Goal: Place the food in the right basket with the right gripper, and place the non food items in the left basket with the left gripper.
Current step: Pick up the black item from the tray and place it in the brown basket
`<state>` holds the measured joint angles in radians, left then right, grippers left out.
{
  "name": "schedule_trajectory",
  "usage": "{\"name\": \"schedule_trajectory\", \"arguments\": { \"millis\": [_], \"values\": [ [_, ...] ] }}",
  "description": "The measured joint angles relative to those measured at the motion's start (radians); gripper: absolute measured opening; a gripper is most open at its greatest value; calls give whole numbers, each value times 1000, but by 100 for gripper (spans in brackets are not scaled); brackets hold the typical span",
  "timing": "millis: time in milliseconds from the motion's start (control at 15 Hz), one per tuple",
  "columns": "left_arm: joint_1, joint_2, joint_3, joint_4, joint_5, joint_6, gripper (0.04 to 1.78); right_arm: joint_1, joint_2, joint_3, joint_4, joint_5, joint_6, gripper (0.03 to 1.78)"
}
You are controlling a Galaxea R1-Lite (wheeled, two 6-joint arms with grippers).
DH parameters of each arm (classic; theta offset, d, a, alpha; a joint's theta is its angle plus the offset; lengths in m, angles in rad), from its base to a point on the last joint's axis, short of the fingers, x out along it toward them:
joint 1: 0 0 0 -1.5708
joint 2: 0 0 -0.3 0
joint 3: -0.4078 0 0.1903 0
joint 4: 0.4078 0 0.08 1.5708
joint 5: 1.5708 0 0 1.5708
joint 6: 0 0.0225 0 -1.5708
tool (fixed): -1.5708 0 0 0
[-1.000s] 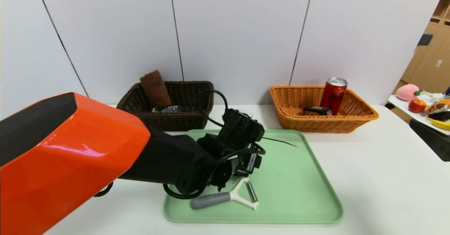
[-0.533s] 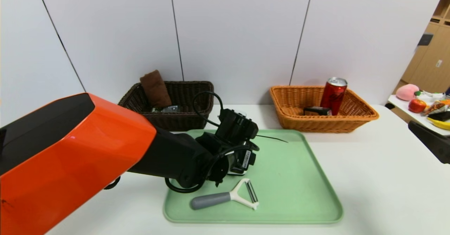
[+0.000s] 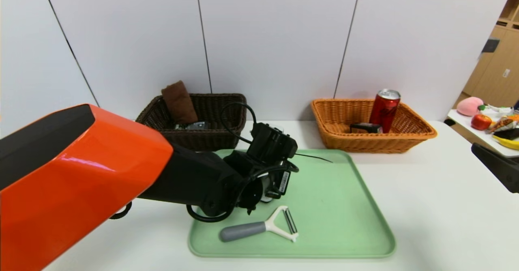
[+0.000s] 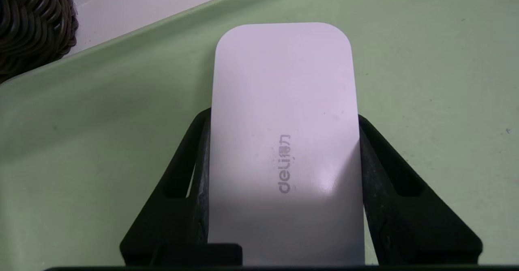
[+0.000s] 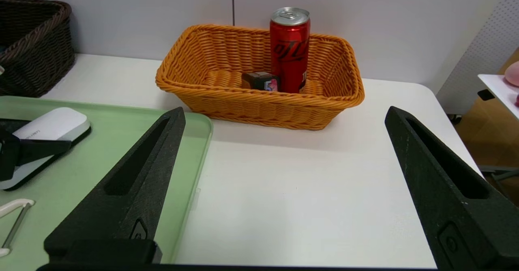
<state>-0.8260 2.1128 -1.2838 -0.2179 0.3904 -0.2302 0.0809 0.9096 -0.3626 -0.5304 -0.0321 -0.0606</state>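
near the tray's (image 4: 101, 64) back rim, left tool (image 4: 284, 190) clamps the white device (image 4: 284, 112).

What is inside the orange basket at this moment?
The orange basket holds an upright red soda can and a small dark box beside it. The near wall hides the floor just behind it, so anything lying there cannot be seen.

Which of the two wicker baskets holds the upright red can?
The orange wicker basket on the right holds the red drink can; the dark brown wicker basket holds a brown cloth.
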Motion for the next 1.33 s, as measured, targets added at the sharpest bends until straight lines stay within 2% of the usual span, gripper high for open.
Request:
{"name": "schedule_trajectory", "arguments": {
  "millis": [400, 600, 800, 933, 1133, 1333],
  "values": [
    [-3, -162, -3, 3, -2, 33, 101, 0, 0, 11, 0, 7, 0, 170],
    [116, -247, -15, -60, -13, 148, 100, 0, -4, 21, 0, 6, 0, 170],
    [346, -275, -39, -211, -104, 293, 100, 0, -10, 31, 2, 6, 0, 170],
    [462, -258, -54, -285, -180, 364, 100, 0, -11, 46, -2, 6, -2, 170],
    [514, -195, -67, -338, -201, 383, 100, 0, -12, 51, -1, 7, -5, 170],
    [522, -118, -71, -393, -199, 382, 100, 0, -12, 51, 0, 8, -5, 170]
  ]
}}
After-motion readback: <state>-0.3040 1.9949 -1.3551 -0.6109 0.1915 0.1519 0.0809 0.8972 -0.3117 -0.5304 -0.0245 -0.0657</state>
